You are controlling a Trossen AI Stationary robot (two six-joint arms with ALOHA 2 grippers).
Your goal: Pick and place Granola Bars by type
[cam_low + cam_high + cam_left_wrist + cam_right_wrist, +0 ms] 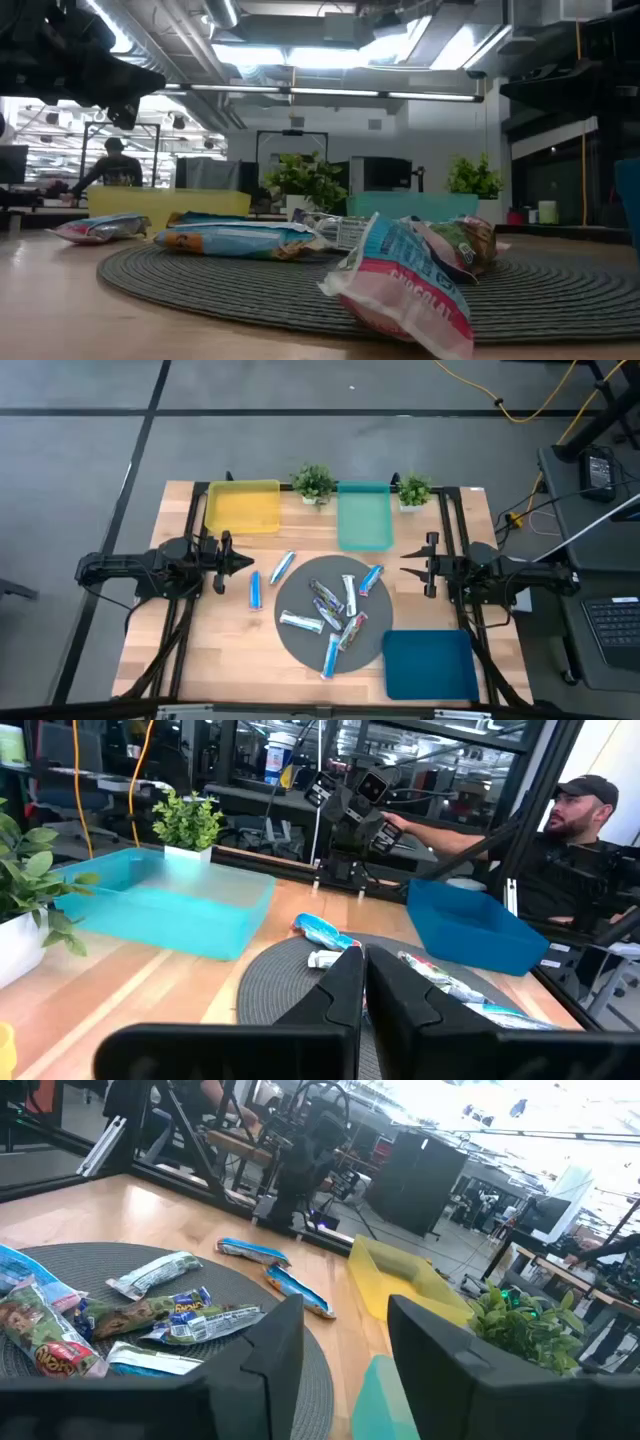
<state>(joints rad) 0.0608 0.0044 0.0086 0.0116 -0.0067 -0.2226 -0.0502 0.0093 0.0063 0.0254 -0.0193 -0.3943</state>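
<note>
1. The left gripper (240, 562) hung over the left side of the desk (230, 650), just off the edge of the round grey mat (300, 645). Its two fingers were pressed together with nothing between them.
2. The right gripper (408, 564) hung over the right side of the desk, near the mat's other edge. Its fingers stood apart and held nothing.
3. Most of the Granola Bars (330, 615) lay in a loose heap on the mat in the middle of the desk. Some of them touched or lay on top of each other.
4. Two more blue-and-white bars (268, 578) lay on the bare wood between the mat and the left gripper.
5. A yellow tray (243, 506) and a light green tray (363, 515) sat along the far edge, with small potted plants (314, 483) beside them. A dark blue tray (428, 664) sat at the near right corner.
6. No tray had a bar in it that I could see, so I think the sorting had not started.
7. The heap could cause trouble. A gripper reaching for one bar might pinch two, or push the others off the mat.
8. The wrappers looked shiny and might slip out of a grip.
9. Many bars looked alike, so one could land in the wrong tray.
</note>
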